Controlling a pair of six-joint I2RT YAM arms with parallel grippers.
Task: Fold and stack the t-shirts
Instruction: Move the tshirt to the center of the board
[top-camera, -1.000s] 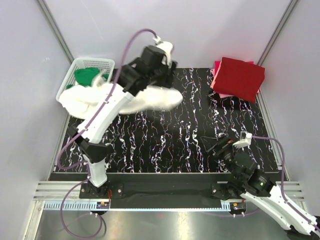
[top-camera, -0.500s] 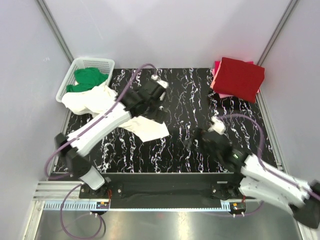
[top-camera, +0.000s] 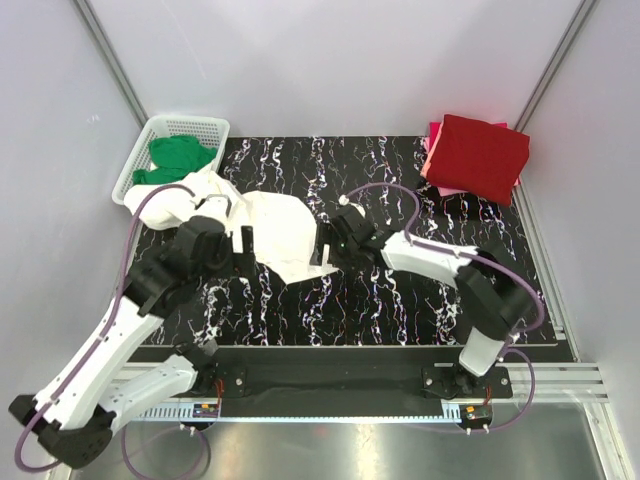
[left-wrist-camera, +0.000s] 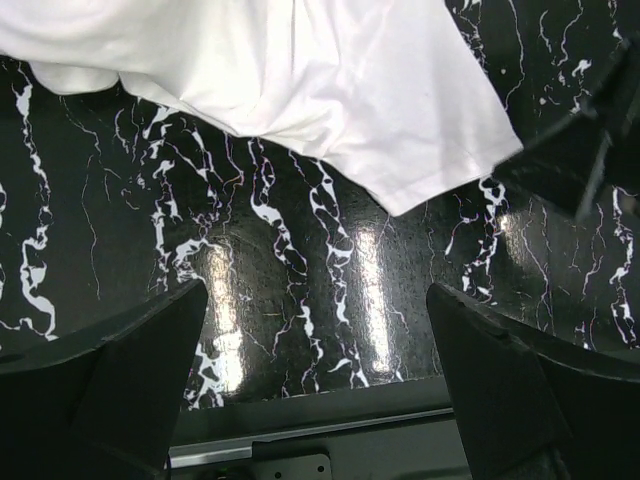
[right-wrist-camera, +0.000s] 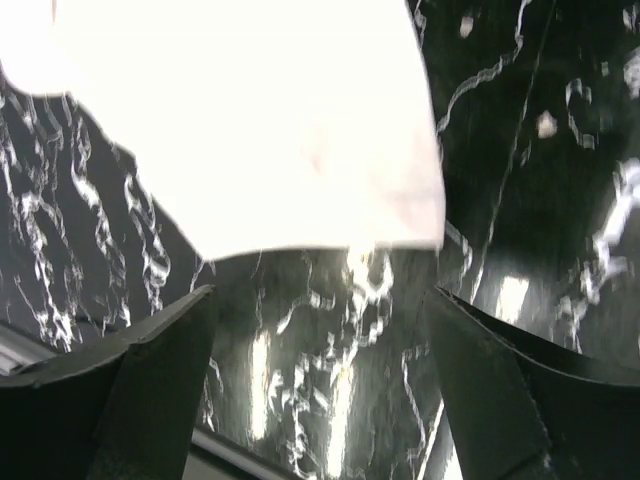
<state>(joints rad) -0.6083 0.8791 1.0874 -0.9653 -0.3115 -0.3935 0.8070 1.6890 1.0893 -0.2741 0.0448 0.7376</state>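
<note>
While the white tee (top-camera: 278, 228) lies rumpled on the table (top-camera: 330, 310) beside the basket (top-camera: 190, 124), I read the left gripper (top-camera: 243, 243) spread and empty at its near edge, the right gripper (top-camera: 323, 254) likewise by its right corner. Red tee (top-camera: 478, 155) folded, far right.

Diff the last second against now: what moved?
The left hand carried the white t-shirt from the air by the basket down onto the table, let go and drew back, open. The right hand reached out from the near right to the tee's edge, open. The red stack and green t-shirt are unchanged.
</note>
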